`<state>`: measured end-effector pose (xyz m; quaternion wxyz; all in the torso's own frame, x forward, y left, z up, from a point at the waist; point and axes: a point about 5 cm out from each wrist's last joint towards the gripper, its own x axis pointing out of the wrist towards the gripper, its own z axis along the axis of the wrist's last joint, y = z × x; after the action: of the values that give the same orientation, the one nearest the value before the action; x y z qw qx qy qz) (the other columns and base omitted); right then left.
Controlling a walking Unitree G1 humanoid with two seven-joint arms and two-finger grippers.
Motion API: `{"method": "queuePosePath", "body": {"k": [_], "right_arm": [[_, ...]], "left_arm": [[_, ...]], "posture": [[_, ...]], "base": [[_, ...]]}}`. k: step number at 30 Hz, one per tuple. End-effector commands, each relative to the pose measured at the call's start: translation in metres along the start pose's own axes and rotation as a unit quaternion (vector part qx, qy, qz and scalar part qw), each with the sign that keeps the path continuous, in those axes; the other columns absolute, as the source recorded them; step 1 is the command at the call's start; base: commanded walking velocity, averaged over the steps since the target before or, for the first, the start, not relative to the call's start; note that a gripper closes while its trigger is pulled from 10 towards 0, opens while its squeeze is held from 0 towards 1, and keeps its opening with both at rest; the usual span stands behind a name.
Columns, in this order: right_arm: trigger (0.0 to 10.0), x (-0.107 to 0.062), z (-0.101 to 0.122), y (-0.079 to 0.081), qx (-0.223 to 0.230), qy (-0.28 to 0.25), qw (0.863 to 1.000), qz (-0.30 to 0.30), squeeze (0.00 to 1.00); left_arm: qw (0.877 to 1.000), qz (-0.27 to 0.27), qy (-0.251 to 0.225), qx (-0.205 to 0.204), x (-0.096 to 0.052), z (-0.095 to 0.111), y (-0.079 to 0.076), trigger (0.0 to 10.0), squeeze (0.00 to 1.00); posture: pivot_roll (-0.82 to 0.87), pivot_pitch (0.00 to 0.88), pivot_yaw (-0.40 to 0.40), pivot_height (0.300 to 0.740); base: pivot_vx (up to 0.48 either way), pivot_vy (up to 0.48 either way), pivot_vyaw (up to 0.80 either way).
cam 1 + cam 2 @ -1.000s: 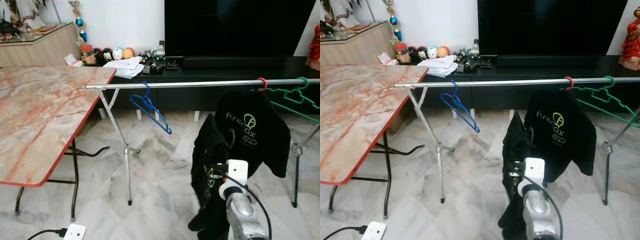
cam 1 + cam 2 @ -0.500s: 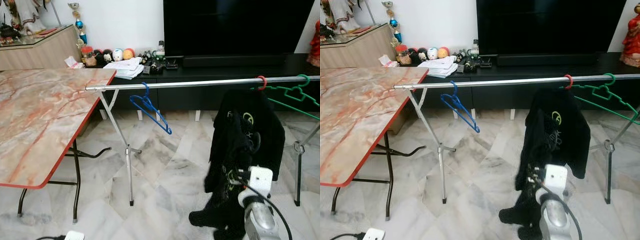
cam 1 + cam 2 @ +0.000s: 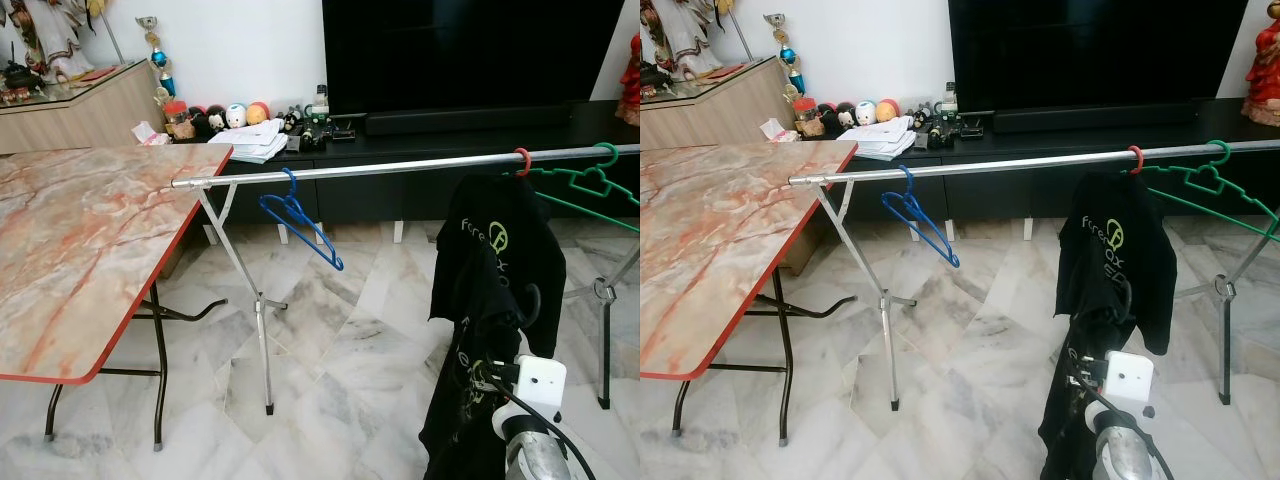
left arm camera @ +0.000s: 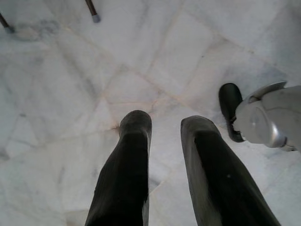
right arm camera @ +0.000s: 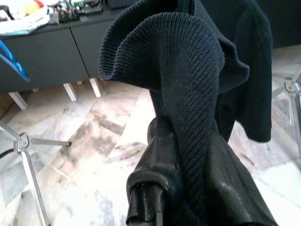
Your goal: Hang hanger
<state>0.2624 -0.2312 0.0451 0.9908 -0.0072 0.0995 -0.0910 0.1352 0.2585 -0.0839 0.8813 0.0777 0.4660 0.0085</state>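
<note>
What moved: since a second ago, the right arm has slid to the right, and the black shirt it holds now hangs straighter under the rail. The whole room has also shifted a bit in the head views, so the head has moved too.

Right tool: the right tool (image 5: 188, 188) is low, in front of the rail, with its two black fingers shut on a fold of the black shirt (image 3: 500, 270). The ribbed cloth bunches up between the fingers.

Left tool: the left tool (image 4: 164, 141) hangs idle, pointing at the marble floor (image 4: 70, 94). Its two fingers are apart, with nothing between them.

Task's thing: the held shirt sits on a hanger whose dark hook is still off the silver rail (image 3: 400, 168); the red hook carries another black shirt. So the hanger does not look to be hung up yet.

Nearby: a blue hanger (image 3: 298, 213) hangs bare further left on the rail. A green hanger (image 3: 585, 190) hangs just to the right of the red hook.

Further out: the worktop (image 3: 80, 240), with its marble pattern and red edge, stands at the left end of the rail. A long black cabinet (image 3: 420, 140) runs behind.

Step in hand: I think this is still the hanging, with the held shirt being brought to the rail.

Next move: I think the right tool needs to keep hold and lift the dark hook onto the rail.
</note>
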Motion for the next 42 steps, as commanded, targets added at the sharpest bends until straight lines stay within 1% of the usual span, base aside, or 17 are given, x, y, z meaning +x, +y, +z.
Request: {"method": "queuePosePath", "body": {"k": [1,6,8,11,20,27,39,42], "right_arm": [[10.0,0.002,0.012,0.006,0.003,-0.022,1.000,0.011,0.00],[10.0,0.005,0.016,0.010,-0.012,-0.007,0.999,0.030,0.00],[10.0,0.008,0.019,0.011,-0.031,-0.008,0.999,0.044,0.00],[10.0,0.009,0.023,0.010,-0.036,-0.009,0.998,0.048,0.00],[10.0,0.014,0.030,0.009,-0.036,-0.007,0.998,0.042,0.00],[10.0,0.014,0.031,0.010,-0.037,-0.004,0.998,0.044,0.00],[10.0,0.013,0.030,0.011,-0.036,-0.001,0.998,0.043,0.00],[10.0,0.013,0.030,0.011,-0.035,-0.001,0.998,0.044,0.00]], "left_arm": [[1.000,0.009,0.002,-0.010,-0.002,-0.005,0.003,10.0,0.00],[1.000,0.012,0.003,-0.024,-0.004,-0.010,0.002,10.0,0.00],[1.000,0.014,0.003,-0.027,-0.004,-0.012,0.001,10.0,0.00],[0.999,0.015,0.000,-0.033,-0.003,-0.010,0.000,10.0,0.00],[0.999,0.013,-0.008,-0.038,-0.001,-0.004,-0.001,10.0,0.00],[0.999,0.013,-0.010,-0.040,-0.001,-0.004,-0.002,10.0,0.00],[0.999,0.014,-0.009,-0.038,-0.002,-0.005,-0.001,10.0,0.00],[0.999,0.016,-0.008,-0.038,-0.002,-0.006,0.000,10.0,0.00]], "posture": [[0.00,0.000,0.114,0.740],[0.01,0.000,0.093,0.740],[0.02,0.000,0.076,0.740],[0.02,0.000,0.071,0.740],[0.03,0.025,0.062,0.740],[0.03,0.043,0.063,0.740],[0.04,0.051,0.061,0.740],[0.04,0.049,0.060,0.740]], "base": [[0.000,0.000,0.00],[0.000,0.000,0.00],[0.000,0.000,0.00],[0.000,0.000,0.00],[0.000,0.000,0.00],[-0.252,0.000,0.00],[-0.268,0.000,0.00],[0.000,0.000,0.00]]}}
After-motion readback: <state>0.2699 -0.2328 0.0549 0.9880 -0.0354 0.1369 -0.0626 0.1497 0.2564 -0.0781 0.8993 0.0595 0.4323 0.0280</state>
